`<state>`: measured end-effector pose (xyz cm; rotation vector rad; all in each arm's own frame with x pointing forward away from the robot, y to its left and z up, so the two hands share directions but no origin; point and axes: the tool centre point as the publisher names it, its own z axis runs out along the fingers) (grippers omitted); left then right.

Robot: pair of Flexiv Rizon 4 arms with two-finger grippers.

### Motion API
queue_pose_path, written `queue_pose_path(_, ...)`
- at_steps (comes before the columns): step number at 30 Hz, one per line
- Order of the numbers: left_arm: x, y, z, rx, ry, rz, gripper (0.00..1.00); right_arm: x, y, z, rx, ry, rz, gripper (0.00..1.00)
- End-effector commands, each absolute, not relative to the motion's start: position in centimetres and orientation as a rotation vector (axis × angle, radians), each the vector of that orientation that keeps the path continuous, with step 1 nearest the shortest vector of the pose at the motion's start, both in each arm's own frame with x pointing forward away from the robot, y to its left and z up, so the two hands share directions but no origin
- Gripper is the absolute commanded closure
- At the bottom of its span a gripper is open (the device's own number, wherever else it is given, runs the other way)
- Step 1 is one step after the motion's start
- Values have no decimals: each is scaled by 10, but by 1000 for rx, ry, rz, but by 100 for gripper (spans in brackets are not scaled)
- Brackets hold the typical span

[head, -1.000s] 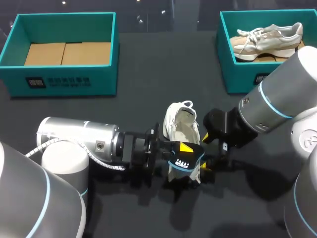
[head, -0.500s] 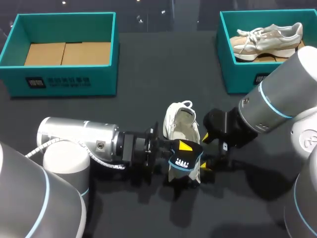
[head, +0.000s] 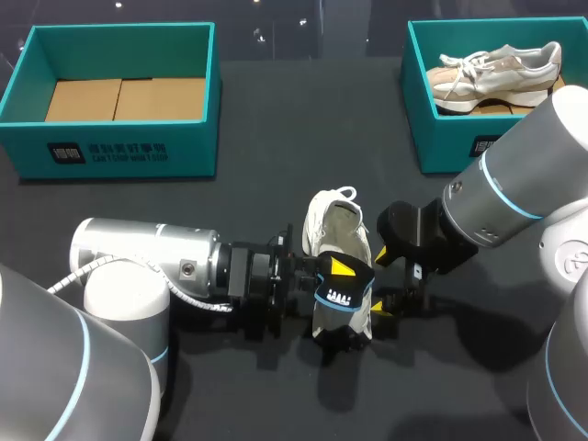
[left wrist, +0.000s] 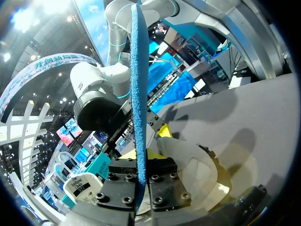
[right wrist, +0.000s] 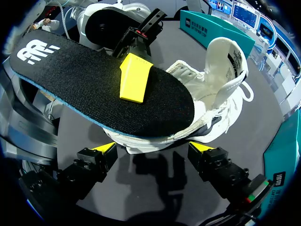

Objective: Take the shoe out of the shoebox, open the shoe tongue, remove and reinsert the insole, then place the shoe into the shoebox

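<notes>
White logo mark (right wrist: 36,51) sits at the heel end of the black insole (right wrist: 103,94). Dark printed label (right wrist: 233,60) on the inner face of the white shoe tongue (right wrist: 225,49), characters too small to read. White print blocks on the front walls of left shoebox (head: 188,152) and right shoebox (head: 441,147), not legible.

Your right gripper (right wrist: 154,149) is wide open, its 2 yellow tips both to the right of the white shoe (right wrist: 211,101), neither touching it. The black, blue-edged insole (right wrist: 84,89) lies tilted over the shoe. Your left gripper (right wrist: 134,77) has 1 yellow finger flat on top of the insole. The tongue (right wrist: 225,61) stands up.
</notes>
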<state>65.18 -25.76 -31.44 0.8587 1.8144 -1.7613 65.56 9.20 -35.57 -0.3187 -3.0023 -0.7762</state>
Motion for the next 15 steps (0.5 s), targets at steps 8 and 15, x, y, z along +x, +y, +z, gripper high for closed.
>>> queue_pose_path(8,661,-262,-323,846,1824,-1747,100,654,93,-356,-321,-3006,-775,0)
queue_pose_path(15,671,-263,-330,811,1859,-1731,100,654,93,-356,-321,-3006,-775,0)
